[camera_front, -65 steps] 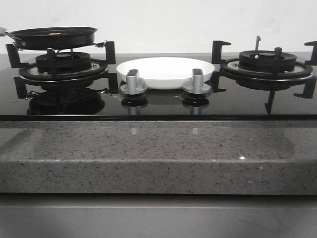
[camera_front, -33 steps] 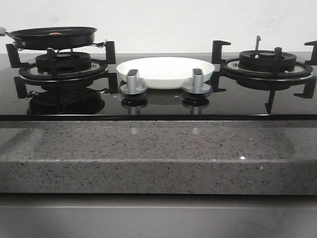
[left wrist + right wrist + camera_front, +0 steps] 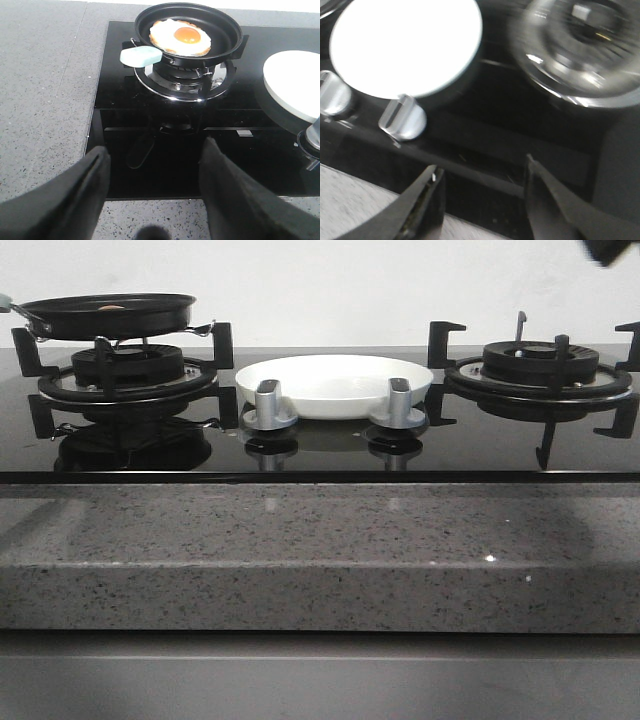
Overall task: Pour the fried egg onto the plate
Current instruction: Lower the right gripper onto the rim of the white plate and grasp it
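Front cam is sitting low at counter height, looking straight across the stove [image 3: 320,455] toward the wall — mid-range. Left wrist cam is looking down from above the counter edge at the pan [image 3: 189,35] w/ fried egg [image 3: 180,37]. Right wrist cam is looking down closer, blurred. All three are sharing the plate [image 3: 335,380] [image 3: 295,82] [image 3: 405,45].

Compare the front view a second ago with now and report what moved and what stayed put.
A dark, blurred shape has come into the top right corner of the front view, above the right burner; most likely part of the right arm moving in. Nothing was grasped or released. The pan with the fried egg sits unchanged on the left burner, and the plate is unmoved between the burners.
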Controlling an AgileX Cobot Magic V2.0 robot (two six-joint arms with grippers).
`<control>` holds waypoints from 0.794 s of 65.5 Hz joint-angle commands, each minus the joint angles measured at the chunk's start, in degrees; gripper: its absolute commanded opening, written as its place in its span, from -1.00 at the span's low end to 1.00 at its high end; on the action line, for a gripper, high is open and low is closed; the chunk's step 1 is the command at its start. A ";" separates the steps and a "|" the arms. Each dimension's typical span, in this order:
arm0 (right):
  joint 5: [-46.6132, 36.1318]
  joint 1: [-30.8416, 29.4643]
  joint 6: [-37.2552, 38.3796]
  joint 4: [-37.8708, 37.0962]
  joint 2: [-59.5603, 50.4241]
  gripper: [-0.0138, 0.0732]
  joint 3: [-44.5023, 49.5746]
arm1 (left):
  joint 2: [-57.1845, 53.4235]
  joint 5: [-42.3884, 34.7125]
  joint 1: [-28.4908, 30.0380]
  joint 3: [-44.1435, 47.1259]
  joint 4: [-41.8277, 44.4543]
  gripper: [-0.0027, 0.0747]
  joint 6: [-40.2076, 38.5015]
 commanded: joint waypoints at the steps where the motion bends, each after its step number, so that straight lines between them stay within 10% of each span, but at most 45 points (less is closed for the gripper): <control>1: -0.85 0.71 -1.03 0.92 4.13 0.23 -7.01 | 0.33 -4.73 -0.48 -1.96 -0.76 0.13 0.11; 52: 24.46 1.19 0.92 -3.11 43.92 0.23 -54.30 | 0.33 -4.73 -0.48 -1.96 -0.87 0.13 0.11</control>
